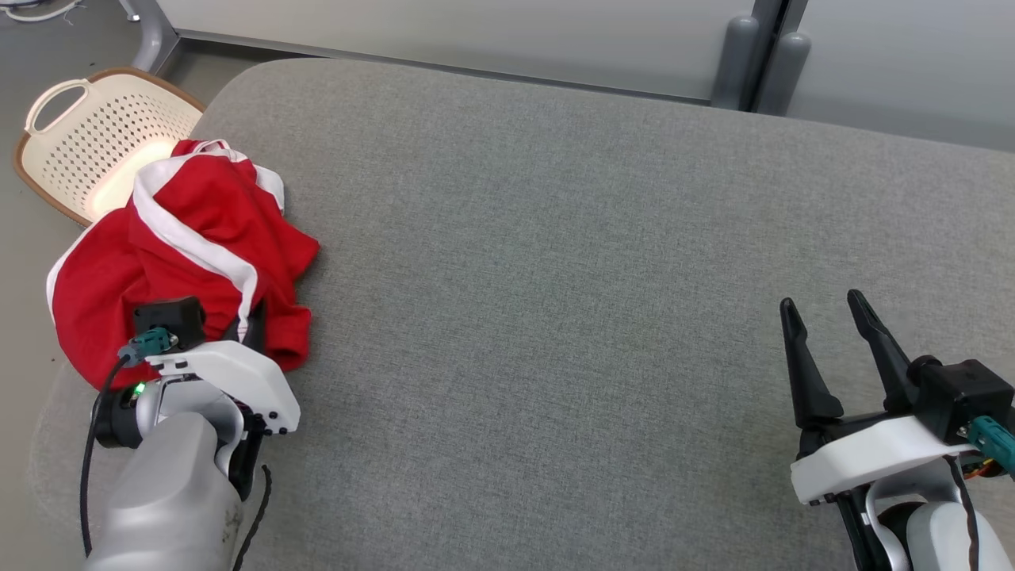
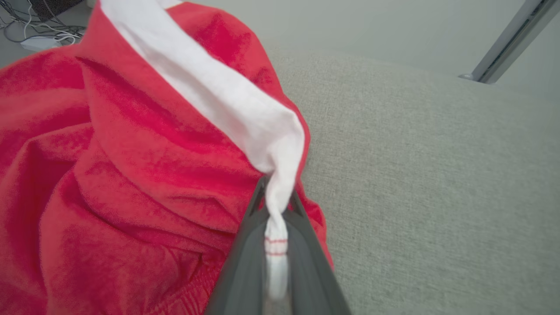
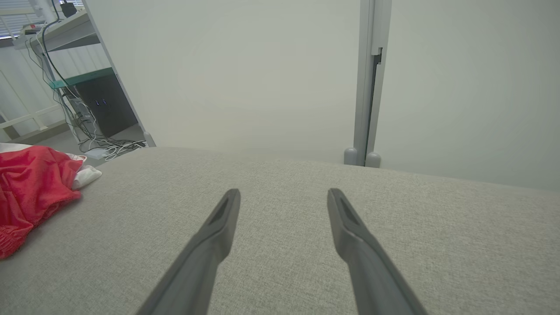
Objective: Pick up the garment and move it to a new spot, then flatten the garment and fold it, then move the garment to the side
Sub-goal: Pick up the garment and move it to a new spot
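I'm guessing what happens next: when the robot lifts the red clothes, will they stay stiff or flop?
Probably floppy: the red garment lies crumpled in soft folds. It would likely dangle from the white trim pinched in the left pincer.

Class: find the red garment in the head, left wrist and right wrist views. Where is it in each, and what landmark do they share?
Head view: garment at the left, bunched on the grey cushion.
Left wrist view: garment across the left half, its white band pinched by the left gripper.
Right wrist view: garment at the far left edge.
Shared landmark: the grey cushion.
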You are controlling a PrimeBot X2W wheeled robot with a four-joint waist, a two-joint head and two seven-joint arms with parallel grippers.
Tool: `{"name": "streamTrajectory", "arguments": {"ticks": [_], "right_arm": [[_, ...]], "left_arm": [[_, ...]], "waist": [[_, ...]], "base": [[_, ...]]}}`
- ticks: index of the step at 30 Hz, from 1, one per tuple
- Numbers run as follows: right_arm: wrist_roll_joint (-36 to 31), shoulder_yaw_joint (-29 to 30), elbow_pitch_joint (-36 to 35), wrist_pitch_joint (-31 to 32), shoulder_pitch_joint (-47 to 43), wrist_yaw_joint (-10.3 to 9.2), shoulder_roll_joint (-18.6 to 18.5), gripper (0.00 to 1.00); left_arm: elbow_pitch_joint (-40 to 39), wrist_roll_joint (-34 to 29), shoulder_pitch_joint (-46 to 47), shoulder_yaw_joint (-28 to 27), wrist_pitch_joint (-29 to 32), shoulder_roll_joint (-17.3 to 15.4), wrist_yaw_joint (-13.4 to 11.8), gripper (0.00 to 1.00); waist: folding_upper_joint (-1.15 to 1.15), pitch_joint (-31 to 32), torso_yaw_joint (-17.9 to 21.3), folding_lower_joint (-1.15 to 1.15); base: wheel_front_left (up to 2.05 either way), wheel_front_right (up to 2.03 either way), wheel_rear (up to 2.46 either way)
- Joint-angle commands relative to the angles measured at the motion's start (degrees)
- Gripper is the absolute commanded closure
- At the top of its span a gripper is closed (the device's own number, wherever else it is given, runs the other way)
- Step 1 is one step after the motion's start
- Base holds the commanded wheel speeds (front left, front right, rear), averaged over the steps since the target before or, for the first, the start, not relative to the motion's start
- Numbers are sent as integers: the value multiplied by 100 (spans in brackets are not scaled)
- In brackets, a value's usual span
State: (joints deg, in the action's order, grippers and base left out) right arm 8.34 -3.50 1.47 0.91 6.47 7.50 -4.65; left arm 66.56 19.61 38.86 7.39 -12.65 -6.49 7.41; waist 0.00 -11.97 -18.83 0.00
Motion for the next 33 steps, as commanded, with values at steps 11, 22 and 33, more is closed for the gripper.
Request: {"name": "streamTrajectory", "arguments": {"ticks": [11, 22, 33], "right_arm": [[63, 210, 22, -205, -267, -1, 63, 0], [159, 267, -46, -222, -655, -2, 127, 0], [121, 143, -243, -174, -278, -2, 150, 0]], "left_arm": [[-2089, -251, -434, -288, -251, -373, -93, 100], [-4641, -495, -1647, 91, -146, -170, -61, 100], [-5725, -207, -1697, 1658, 658, 268, 2, 100]], "waist": [[0, 612, -99, 0], [0, 1144, 323, 0], [0, 461, 1869, 0]], "base": [[0, 0, 0], [0, 0, 0], [0, 0, 0]]}}
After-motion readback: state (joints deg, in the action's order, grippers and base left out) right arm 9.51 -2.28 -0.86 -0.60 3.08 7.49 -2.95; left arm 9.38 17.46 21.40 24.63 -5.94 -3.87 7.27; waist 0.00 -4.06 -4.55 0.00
